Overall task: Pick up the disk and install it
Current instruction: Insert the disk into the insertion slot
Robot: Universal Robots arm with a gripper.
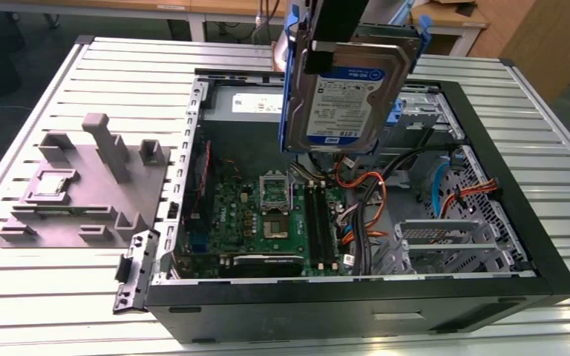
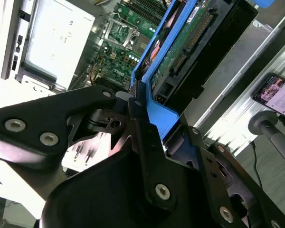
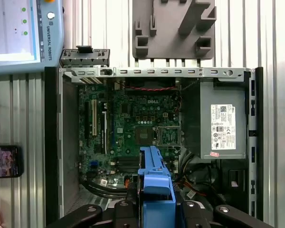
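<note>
An open black computer case (image 1: 364,315) lies on the slatted metal surface (image 1: 38,311). Above its middle the disk (image 1: 349,96) hangs in the air with its long axis upright, silver-grey, its white-and-blue label facing the exterior view and a blue plastic frame along its edges. The gripper (image 2: 149,116) is clamped on the frame's upper end; the second wrist view gives the disk's green circuit-board side, and the first wrist view its blue edge over the motherboard (image 3: 133,123), with a phone (image 3: 4,161) beside the case.
</note>
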